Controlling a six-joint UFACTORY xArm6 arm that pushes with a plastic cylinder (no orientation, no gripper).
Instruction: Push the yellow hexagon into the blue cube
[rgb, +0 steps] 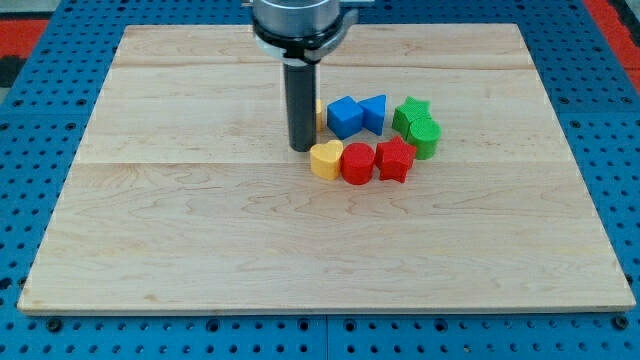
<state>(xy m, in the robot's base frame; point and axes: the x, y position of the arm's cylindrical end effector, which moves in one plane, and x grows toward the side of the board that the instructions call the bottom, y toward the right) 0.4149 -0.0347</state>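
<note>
My tip (302, 148) rests on the board, just left of the block cluster. The yellow hexagon (319, 116) is mostly hidden behind the rod; only a sliver shows at the rod's right edge. It touches or nearly touches the blue cube (345, 116), which sits right of the rod. My tip is just up-left of a yellow heart block (326, 159).
A blue triangular block (374, 112) sits right of the cube. A green star (410, 113) and a green round block (424, 137) lie further right. A red round block (358, 163) and a red star (395, 159) sit beside the yellow heart. The wooden board (200, 220) lies on a blue pegboard.
</note>
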